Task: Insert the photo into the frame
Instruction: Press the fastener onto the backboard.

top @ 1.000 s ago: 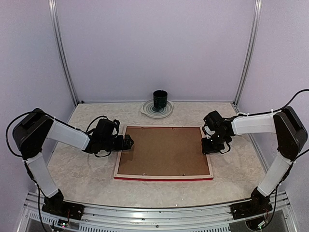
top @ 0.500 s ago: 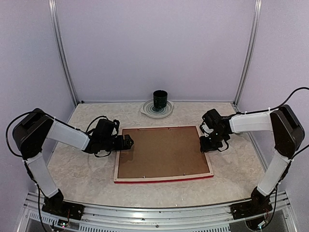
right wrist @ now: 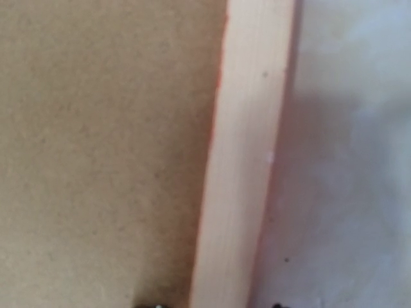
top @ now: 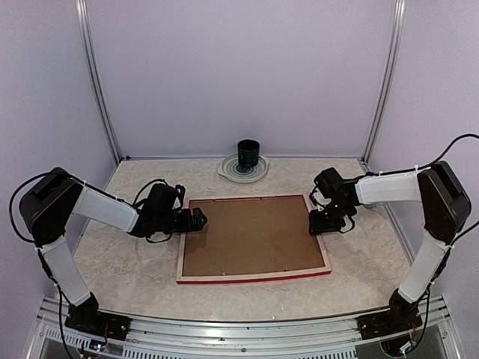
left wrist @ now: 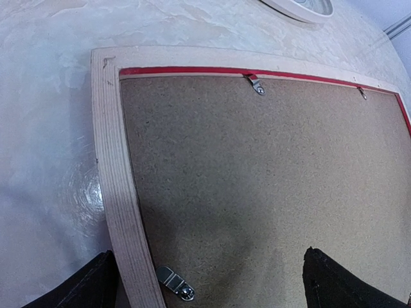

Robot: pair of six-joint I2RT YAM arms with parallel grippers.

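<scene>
The frame [top: 254, 276] lies face down mid-table, pale wood back up, with red showing along its edges. The brown backing board [top: 251, 235] fills it and is held by small metal clips [left wrist: 174, 283]. The photo is hidden. My left gripper [top: 196, 221] is open at the frame's left rail [left wrist: 115, 179], one finger on the table side and one over the board [left wrist: 257, 173]. My right gripper [top: 320, 224] is at the right rail [right wrist: 247, 147]. Its two tips barely show, apart, on either side of the rail.
A dark green cup [top: 248, 155] stands on a white plate [top: 230, 173] at the back centre, just beyond the frame. Pale walls and metal posts close in the marbled table on three sides.
The frame's right end has shifted slightly left and toward the back, so the frame now lies a little skewed. My right gripper moved with that edge. The left gripper barely moved.
</scene>
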